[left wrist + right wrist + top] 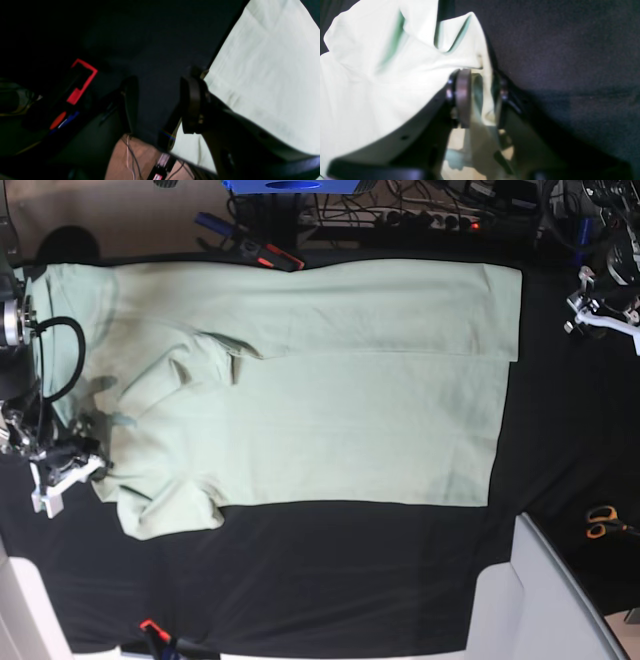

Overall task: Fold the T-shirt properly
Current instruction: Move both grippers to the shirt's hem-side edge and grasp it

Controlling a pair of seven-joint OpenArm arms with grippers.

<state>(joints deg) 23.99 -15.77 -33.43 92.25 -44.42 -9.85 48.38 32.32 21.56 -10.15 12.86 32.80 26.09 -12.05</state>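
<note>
The pale mint-green T-shirt [330,400] lies spread on the black table cloth [330,580], with one long side folded in along the far edge. At the shirt's left end, my right gripper [88,455] sits at the collar and sleeve area. The right wrist view shows that gripper [482,97] closing on a bunched edge of the T-shirt [382,75], with cloth rising in folds above the fingers. My left gripper [161,102] stands open over bare black cloth, and the T-shirt [262,75] lies just beside one finger [192,105]. In the base view the left gripper [592,315] is off the shirt's right end.
Orange-handled scissors [600,522] lie at the right edge. A white panel [540,600] stands at the bottom right. Red and black tools [270,255] and cables sit along the far edge, and a small red clamp [150,627] is at the front edge.
</note>
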